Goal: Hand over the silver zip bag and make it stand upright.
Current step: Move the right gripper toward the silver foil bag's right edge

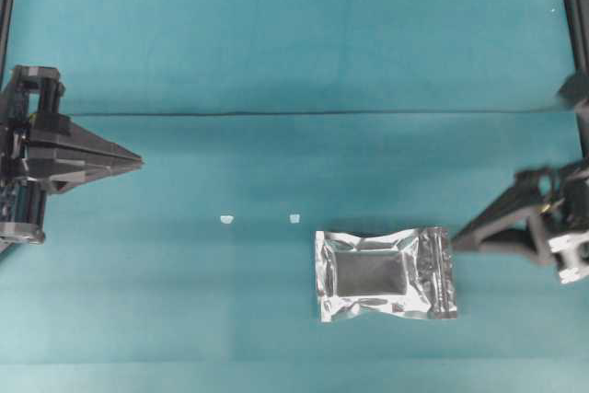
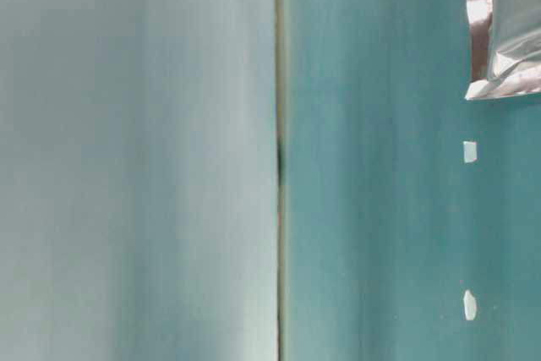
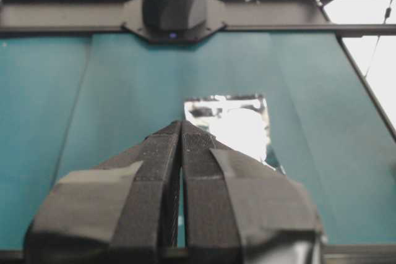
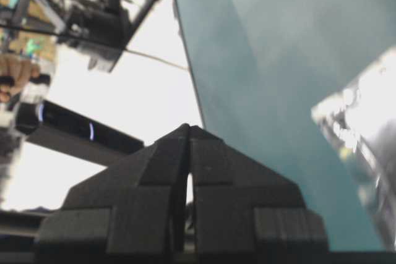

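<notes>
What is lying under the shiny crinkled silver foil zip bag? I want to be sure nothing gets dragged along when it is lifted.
The shiny crinkled silver foil zip bag lies flat on the teal cloth table cover; only cloth shows around its edges. Anything directly beneath it is covered and cannot be seen.

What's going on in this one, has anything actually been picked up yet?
Nothing is held yet. The silver zip bag lies flat on the teal table, window panel up, right of centre. The right gripper, jaws shut, is up in the air, clear of the bag. The left gripper is also shut, well off to the left. Two small white scraps lie between it and the bag.
</notes>
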